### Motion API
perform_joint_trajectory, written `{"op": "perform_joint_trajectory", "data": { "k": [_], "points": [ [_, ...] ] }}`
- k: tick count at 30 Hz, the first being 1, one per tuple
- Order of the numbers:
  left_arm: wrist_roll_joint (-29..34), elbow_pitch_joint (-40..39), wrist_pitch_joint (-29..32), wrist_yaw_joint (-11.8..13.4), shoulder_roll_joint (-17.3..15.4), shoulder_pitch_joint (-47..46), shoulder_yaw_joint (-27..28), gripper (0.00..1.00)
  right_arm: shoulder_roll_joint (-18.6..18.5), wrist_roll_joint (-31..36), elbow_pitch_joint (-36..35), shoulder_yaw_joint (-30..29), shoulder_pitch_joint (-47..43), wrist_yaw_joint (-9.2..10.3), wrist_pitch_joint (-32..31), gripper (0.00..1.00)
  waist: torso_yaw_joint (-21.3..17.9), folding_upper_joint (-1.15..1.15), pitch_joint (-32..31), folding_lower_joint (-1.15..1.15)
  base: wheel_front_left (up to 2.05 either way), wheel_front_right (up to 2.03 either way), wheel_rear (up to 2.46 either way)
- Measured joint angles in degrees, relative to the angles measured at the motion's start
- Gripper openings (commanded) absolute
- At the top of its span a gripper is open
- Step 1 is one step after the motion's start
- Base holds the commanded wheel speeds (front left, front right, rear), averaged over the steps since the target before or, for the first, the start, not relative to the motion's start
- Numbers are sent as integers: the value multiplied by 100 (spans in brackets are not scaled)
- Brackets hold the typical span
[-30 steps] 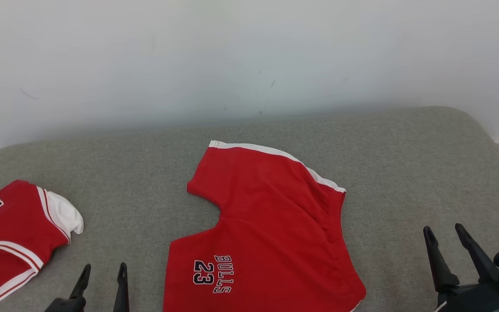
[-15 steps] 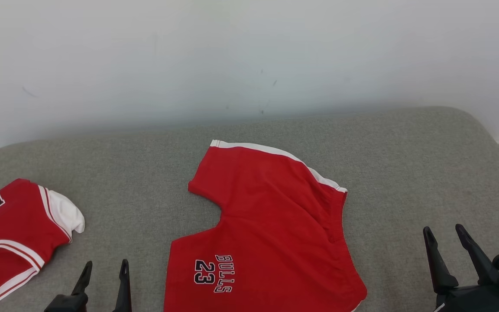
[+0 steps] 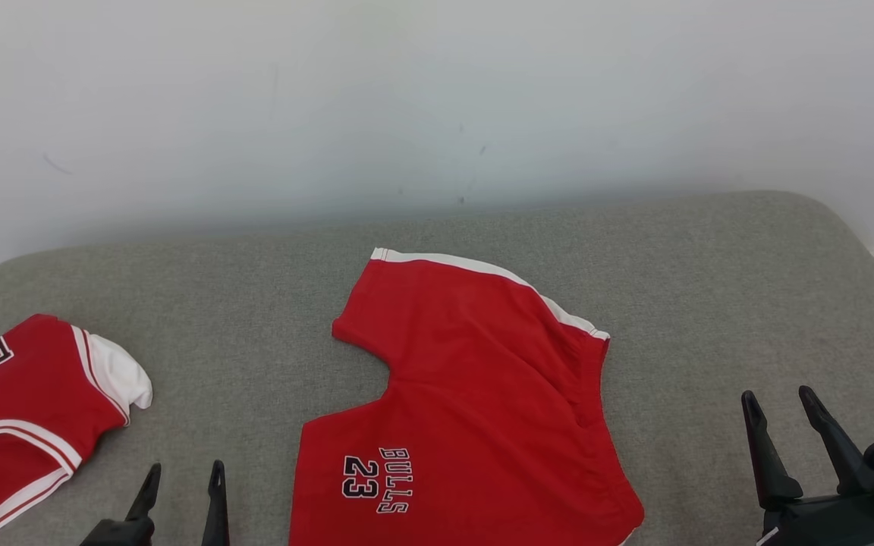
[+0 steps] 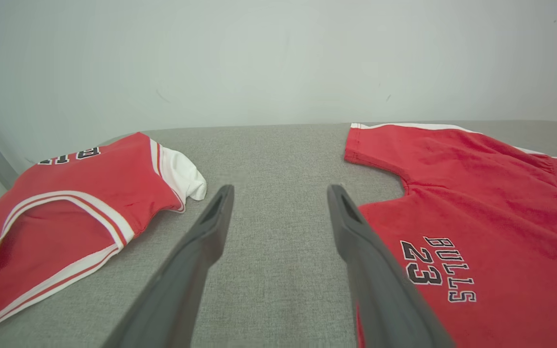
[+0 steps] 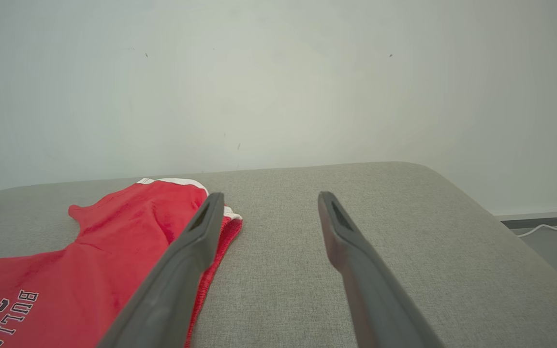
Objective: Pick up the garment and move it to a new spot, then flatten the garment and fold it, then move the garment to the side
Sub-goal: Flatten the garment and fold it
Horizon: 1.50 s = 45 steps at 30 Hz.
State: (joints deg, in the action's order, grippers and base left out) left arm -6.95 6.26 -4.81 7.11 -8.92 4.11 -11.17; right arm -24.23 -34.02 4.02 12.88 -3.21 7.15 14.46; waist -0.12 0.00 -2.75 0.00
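Slipped a little lower in the head view since a second ago, wall marks and all, so a small nod of the camera; no shift of cloth on the grey cushion [image 3: 255, 288]. Right gripper [image 3: 775, 393] a hair higher in that view than before, left gripper [image 3: 185, 466] much as it was.

Red shorts [image 3: 475, 409] spread on the cushion's middle, reaching toward its near edge and past the head view's bottom. Mostly flat, with soft wrinkles by the gathered waistband [image 3: 585, 371], turned toward the cushion's right end. Two legs toward the cushion's left end, split by a curved notch. Far leg trimmed with a white stripe [image 3: 475, 267] along the side facing the cushion's back edge. Near leg printed "BULLS 23" [image 3: 378, 479] in dark letters.

Second red piece, a jersey [image 3: 20, 394] with white banding and a white sleeve [image 3: 114, 371], bunched at the cushion's left end, well apart from the shorts.

Left gripper above the cushion's near edge, over bare fabric between jersey and shorts, fingers spread wide, holding nothing. In the left wrist view, one finger just beside the shorts' printed leg; whether touching, cannot tell. Right gripper over the cushion's near right part, past the waistband, fingers likewise wide apart and empty.

Pale wall [image 3: 407, 98] behind the cushion's back edge; white cable [image 5: 549, 228] on the floor beyond its right end.
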Motion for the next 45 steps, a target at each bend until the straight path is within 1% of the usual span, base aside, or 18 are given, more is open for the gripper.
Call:
{"op": "perform_joint_trajectory", "data": {
  "k": [10, 27, 32, 37, 39, 40, 42, 43, 45],
  "points": [
    [137, -62, 74, 0, 25, 38, 41, 100, 44, 56, -34, -37, -7, 0, -25, 100, 15, 0, -22, 0, 0, 0, 0],
    [146, -134, 180, -2, 35, 38, 47, 100, 67, 138, -68, -63, -110, 0, -118, 100, 34, 0, -30, 0, 0, 0, 0],
    [135, -120, 286, -79, 82, 36, -68, 100, 75, 137, -56, 27, -127, 0, -278, 100, 94, 0, -60, 0, 0, 0, 0],
    [-197, -30, 537, -416, 67, 35, -136, 100, 74, 124, -47, 209, -122, -49, -598, 100, 115, 0, -75, 0, 0, 0, 0],
    [-219, 23, 649, -513, 56, 36, -221, 100, 74, 60, -33, 266, -122, -91, -745, 100, 125, 0, -75, 0, 0, 0, 0],
    [-266, 56, 738, -628, 49, 36, -265, 100, 71, 1, -16, 286, -122, -112, -826, 100, 131, 0, -74, 0, 0, 0, 0],
    [-449, 108, 851, -750, 65, 37, -296, 100, 66, -65, 37, 357, -122, -165, -1007, 100, 143, 0, -73, 0, 0, 0, 0],
    [-526, 181, 972, -861, 52, 37, -334, 100, 66, -90, 66, 399, -122, -171, -1106, 100, 149, 0, -72, 0, 0, 0, 0],
    [-642, 322, 1179, -1059, 38, 67, -447, 100, 60, -155, 133, 509, -124, -252, -1335, 100, 160, 0, -68, 0, 0, 0, 0]
  ]
}}
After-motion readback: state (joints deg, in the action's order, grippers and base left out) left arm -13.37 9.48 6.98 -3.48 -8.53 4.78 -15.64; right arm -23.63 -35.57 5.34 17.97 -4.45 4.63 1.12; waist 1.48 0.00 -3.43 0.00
